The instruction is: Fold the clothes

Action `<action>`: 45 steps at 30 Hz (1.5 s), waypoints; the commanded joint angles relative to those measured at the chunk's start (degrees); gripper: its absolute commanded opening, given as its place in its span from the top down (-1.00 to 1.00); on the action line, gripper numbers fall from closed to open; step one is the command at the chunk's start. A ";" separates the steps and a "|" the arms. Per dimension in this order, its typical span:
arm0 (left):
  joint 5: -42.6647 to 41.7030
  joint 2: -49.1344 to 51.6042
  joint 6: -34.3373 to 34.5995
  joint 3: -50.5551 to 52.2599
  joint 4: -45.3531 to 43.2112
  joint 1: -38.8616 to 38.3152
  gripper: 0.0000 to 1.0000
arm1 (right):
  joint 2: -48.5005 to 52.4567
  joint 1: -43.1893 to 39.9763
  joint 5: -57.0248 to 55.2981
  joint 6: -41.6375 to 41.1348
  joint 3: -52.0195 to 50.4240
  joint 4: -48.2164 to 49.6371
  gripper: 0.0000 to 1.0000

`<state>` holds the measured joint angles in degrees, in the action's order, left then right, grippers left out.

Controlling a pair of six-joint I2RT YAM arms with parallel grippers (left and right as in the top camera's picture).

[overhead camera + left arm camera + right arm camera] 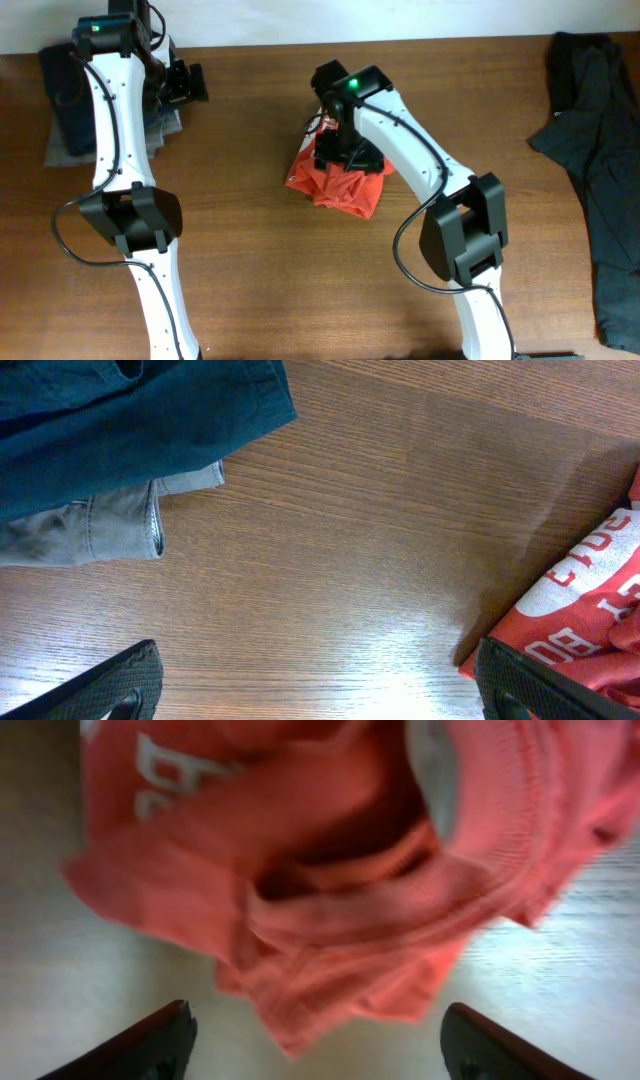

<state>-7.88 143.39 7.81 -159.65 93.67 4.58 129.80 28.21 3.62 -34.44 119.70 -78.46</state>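
From the overhead camera you are looking down on the tabletop (pixel 250 250). The left wrist camera is facing down at the wood from close by, catching the red T-shirt (pixel 590 610) at its right edge. The right wrist camera is sitting very near that same shirt, which is filling its blurred frame.

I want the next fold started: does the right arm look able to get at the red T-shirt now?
Probably yes: the right arm's fingers stand open close over the red T-shirt, with nothing in between.
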 commanded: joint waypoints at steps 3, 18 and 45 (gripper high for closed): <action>0.42 1.25 0.26 -0.61 0.04 0.09 -0.98 | -1.49 -0.09 -2.19 -8.33 -4.83 5.07 -0.52; 0.39 1.25 0.26 -0.61 0.07 0.09 -0.98 | 1.95 -0.04 -8.02 -11.50 -6.03 5.42 -0.37; 0.42 1.25 0.26 -0.61 0.02 0.09 -0.98 | -1.46 -4.63 -21.24 -10.56 -3.10 -8.57 0.26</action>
<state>-7.88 143.39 7.81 -159.65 93.65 4.58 131.31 24.51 -14.66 -44.82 115.07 -85.47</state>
